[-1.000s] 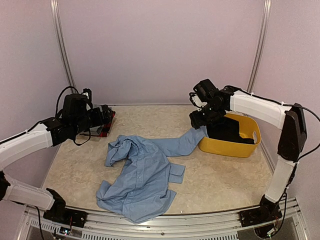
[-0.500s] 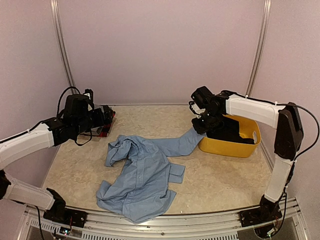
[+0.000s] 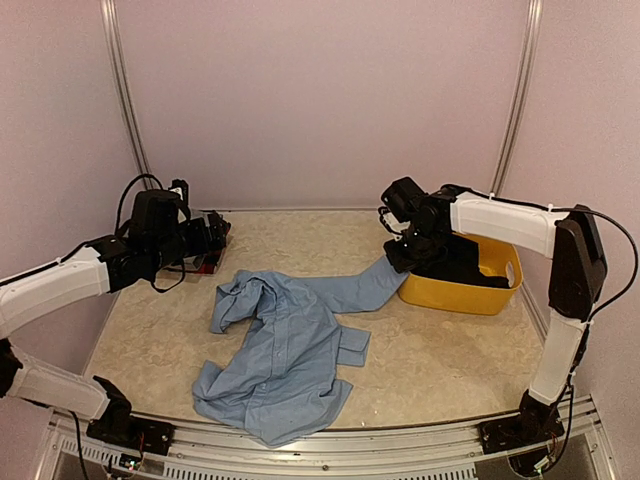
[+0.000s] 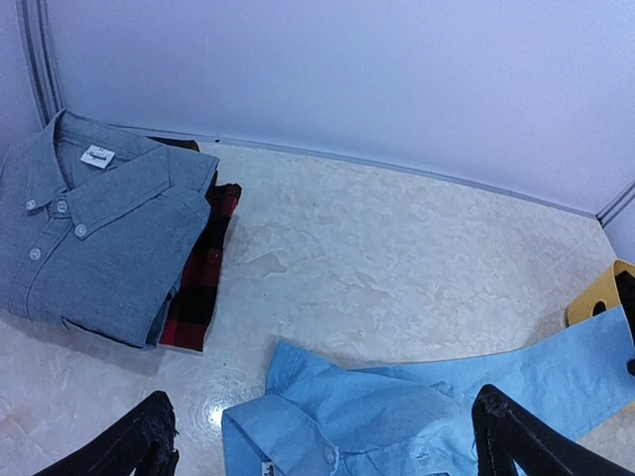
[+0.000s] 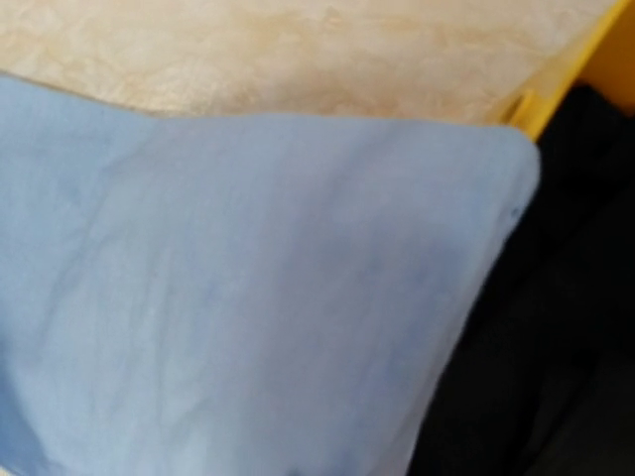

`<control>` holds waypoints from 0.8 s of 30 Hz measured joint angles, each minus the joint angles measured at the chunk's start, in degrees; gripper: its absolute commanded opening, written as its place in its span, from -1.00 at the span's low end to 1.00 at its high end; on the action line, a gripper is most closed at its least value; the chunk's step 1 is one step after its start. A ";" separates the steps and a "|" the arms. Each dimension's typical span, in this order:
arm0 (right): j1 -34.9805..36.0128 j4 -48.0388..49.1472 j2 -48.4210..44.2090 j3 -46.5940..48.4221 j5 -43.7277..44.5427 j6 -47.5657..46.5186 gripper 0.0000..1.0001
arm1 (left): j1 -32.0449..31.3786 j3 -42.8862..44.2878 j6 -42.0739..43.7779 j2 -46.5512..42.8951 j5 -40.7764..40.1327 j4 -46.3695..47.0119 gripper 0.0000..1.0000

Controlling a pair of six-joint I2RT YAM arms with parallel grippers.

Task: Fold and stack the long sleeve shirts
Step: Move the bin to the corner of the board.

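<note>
Mottled beige tabletop point(image 3: 440, 350) is occupied at its centre by the crumpled light blue shirt point(image 3: 285, 350), one sleeve point(image 3: 350, 290) stretched toward 2 o'clock, its cuff end point(image 3: 385, 270) laid against the rim of the yellow basket point(image 3: 455, 298). The right gripper point(image 3: 402, 258) is set on that cuff end, plainly the nearer arm; its fingers are hidden, so whether cloth is clamped cannot be told. The left gripper point(image 3: 212, 238), spread wide and empty, is held at 10 o'clock near the folded grey shirt point(image 4: 89, 228) stacked on the plaid shirt point(image 4: 203, 283).
</note>
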 measured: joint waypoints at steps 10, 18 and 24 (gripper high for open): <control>0.13 -0.74 -0.52 0.02 0.13 0.09 -0.91 | -0.02 0.00 0.07 0.31 0.02 0.00 0.98; 0.15 -3.10 -0.66 1.73 0.44 -1.27 -0.84 | -0.02 -0.09 0.13 0.33 0.02 0.02 0.98; 0.17 -3.48 -0.66 2.78 1.03 -2.49 -1.00 | -1.95 -1.70 2.38 0.33 2.86 2.97 0.98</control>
